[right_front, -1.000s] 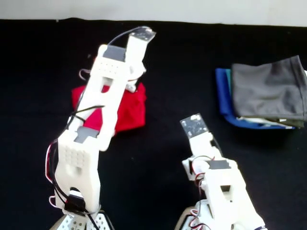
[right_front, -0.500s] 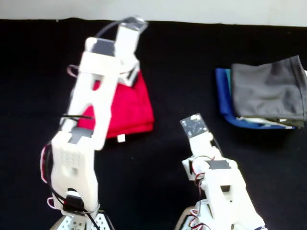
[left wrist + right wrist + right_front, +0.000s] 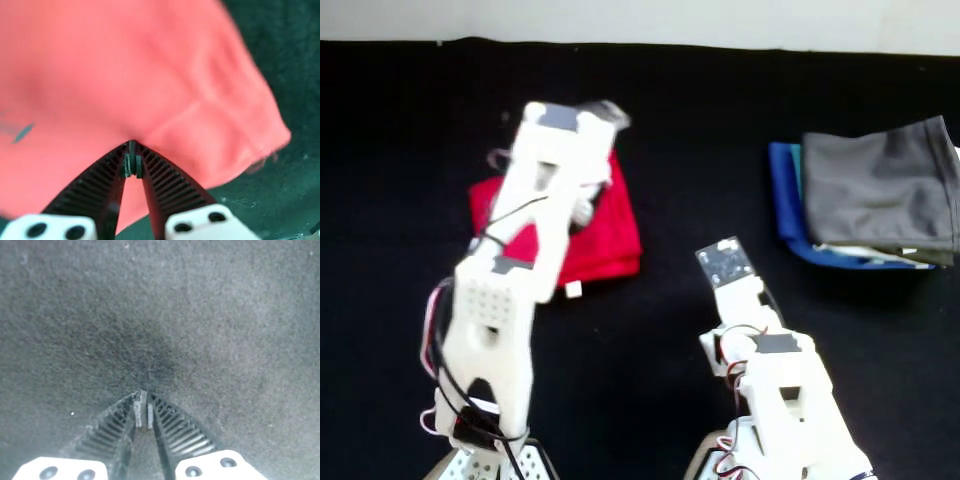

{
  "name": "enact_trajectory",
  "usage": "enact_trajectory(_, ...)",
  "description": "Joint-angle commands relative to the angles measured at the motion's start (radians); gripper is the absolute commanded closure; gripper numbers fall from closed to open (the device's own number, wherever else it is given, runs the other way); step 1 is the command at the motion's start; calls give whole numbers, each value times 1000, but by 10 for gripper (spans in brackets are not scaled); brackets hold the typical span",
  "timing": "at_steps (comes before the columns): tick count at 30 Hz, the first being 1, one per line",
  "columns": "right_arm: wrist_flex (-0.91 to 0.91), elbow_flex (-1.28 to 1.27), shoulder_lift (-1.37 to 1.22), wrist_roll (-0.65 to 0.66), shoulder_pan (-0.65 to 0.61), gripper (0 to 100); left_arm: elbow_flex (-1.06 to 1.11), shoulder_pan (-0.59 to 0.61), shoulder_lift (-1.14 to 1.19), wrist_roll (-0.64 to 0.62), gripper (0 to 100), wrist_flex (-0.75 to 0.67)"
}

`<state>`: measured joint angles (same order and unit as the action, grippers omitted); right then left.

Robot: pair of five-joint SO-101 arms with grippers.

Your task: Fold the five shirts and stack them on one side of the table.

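Two arms, two pincers, both with tips together. One red shirt lies flat on the left half of the black table, a small white tag at its near edge. The left gripper is down on the red shirt, tips meeting against the cloth with no fold visibly pinched between them. The right gripper is closed over bare table near the middle, well apart from any shirt. One stack sits at the right edge, with a grey shirt on top, a blue shirt at the bottom and thin pale and dark edges between; the layer count is unclear.
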<state>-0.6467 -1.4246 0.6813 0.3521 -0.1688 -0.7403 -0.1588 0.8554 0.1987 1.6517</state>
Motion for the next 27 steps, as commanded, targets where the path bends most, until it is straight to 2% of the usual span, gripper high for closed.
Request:
enact_trajectory(1, 33, -19, -1, 0, 5, 991, -104, -41, 12, -6, 991, 11)
enact_trajectory(3, 33, -19, -1, 0, 5, 991, -188, -25, 10, -6, 991, 12)
enact_trajectory(8, 33, -19, -1, 0, 5, 991, -458, 36, 7, -8, 991, 123)
enact_trajectory(12, 35, -19, -1, 0, 5, 991, -461, 124, -50, -8, 991, 123)
enact_trajectory(17, 35, -19, -1, 0, 5, 991, -148, 242, -306, -8, 992, 126)
enact_trajectory(22, 35, -19, -1, 0, 5, 991, 352, 354, -742, 2, 992, 112)
enact_trajectory(27, 31, -4, -1, 0, 5, 989, 906, 499, -1018, 3, 992, -184)
